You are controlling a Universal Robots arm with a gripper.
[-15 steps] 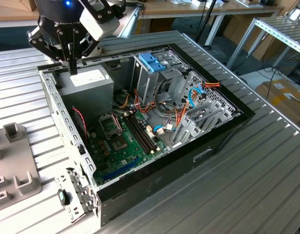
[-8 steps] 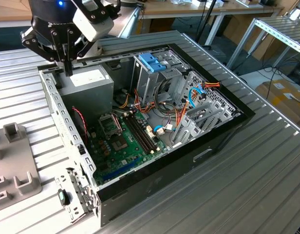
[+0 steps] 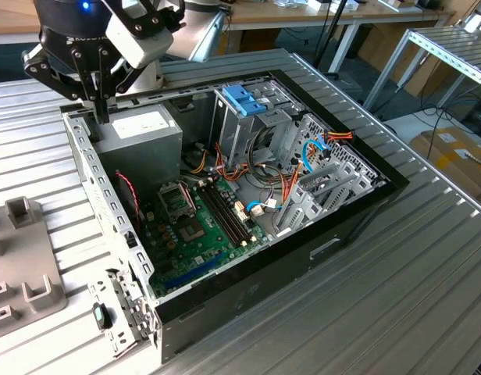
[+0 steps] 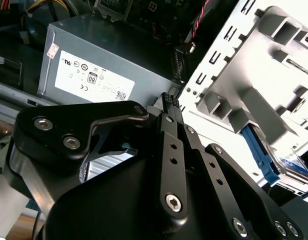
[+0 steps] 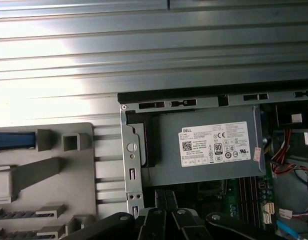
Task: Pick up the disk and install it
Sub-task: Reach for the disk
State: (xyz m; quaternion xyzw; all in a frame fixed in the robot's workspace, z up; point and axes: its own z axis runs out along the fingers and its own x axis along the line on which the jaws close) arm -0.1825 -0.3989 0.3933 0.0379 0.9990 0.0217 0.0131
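One tool (image 3: 103, 116), closed, above case edge (image 3: 90, 166)

The disk (image 4: 264, 160), blue-framed with a white-blue label, sits in a grey holder (image 4: 254, 100).

One open computer case (image 3: 334, 234) lies on one desk (image 3: 428, 312), mid-frame in the exterior view. Inside are one grey power supply (image 3: 143, 129), one green motherboard (image 3: 194, 226) and one drive cage (image 3: 239, 129) topped by one blue latch (image 3: 244, 99). One grey holder (image 3: 22, 266) stands at lower left, one cardboard box (image 3: 459, 156) at right. One disk (image 4: 264, 157) shows in the second wrist view.
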